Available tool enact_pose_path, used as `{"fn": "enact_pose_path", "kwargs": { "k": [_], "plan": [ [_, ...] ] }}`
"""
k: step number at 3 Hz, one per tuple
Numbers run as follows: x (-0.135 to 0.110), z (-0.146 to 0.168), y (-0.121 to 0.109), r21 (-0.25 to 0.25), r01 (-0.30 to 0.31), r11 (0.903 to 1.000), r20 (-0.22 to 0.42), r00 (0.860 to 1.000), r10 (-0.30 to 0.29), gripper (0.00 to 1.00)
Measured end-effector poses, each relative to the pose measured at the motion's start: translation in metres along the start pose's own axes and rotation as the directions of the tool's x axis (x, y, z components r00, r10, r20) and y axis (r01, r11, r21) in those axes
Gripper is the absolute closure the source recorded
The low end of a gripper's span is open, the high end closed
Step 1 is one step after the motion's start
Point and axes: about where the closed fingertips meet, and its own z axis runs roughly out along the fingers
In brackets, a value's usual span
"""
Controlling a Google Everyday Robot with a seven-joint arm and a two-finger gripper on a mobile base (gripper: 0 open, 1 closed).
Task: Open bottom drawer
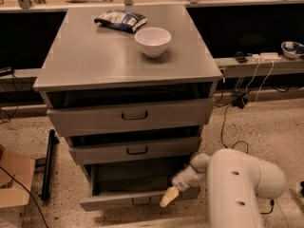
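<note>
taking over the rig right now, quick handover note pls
Gripper: low in front of the cabinet, at the top edge of the bottom drawer front, just right of its handle. I cannot tell if it is touching.
Bottom drawer: pulled out part way, with its grey tray showing. It sticks out further than the middle drawer.
Done: the drawer is partly open.
Left: probably pull it out further if a full opening is wanted, then back the arm away.
Also: a bowl and a bag sit on the cabinet top.
</note>
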Motion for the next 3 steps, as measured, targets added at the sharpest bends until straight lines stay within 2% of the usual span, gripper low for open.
{"fn": "enact_pose_path", "kwargs": {
  "k": [1, 2, 3],
  "plan": [
    [0.023, 0.017, -0.001, -0.033, -0.034, 0.9989, -0.088, 0.996, 0.031, 0.26],
    [0.027, 0.018, 0.0, -0.036, -0.039, 0.9986, -0.118, 0.992, 0.035, 0.49],
    [0.048, 0.025, 0.021, -0.042, -0.081, 0.9958, -0.212, 0.975, 0.071, 0.72]
  ]
}}
